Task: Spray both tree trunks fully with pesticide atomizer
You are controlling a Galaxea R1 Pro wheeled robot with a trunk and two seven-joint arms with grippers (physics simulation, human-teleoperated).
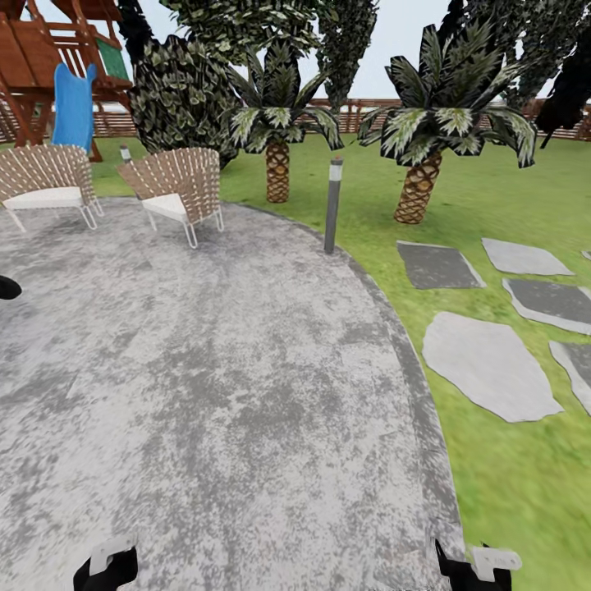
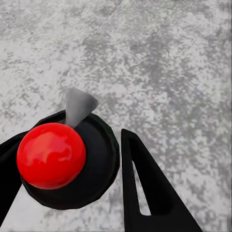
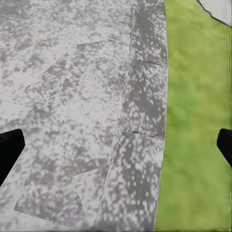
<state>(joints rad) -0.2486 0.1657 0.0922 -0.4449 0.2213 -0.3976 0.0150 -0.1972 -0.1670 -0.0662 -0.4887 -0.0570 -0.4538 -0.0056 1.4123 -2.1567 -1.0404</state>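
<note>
I have the pesticide atomizer [image 2: 63,159] gripped between my left gripper [image 2: 72,179] fingers, red cap up over the grey paving [image 1: 213,394]. My right gripper [image 3: 116,145] fingers hang spread and empty. I'd drive slowly, atomizer level, towards the thick-trunked trees ahead.

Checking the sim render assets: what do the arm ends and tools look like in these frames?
Head view: the left arm end and right arm end are black with white bracket-like parts. Left wrist view: the left tool has matte black, tapered fingers, one with a slot cut through it. Right tool fingertips are black too. No cables or markings visible.
</note>
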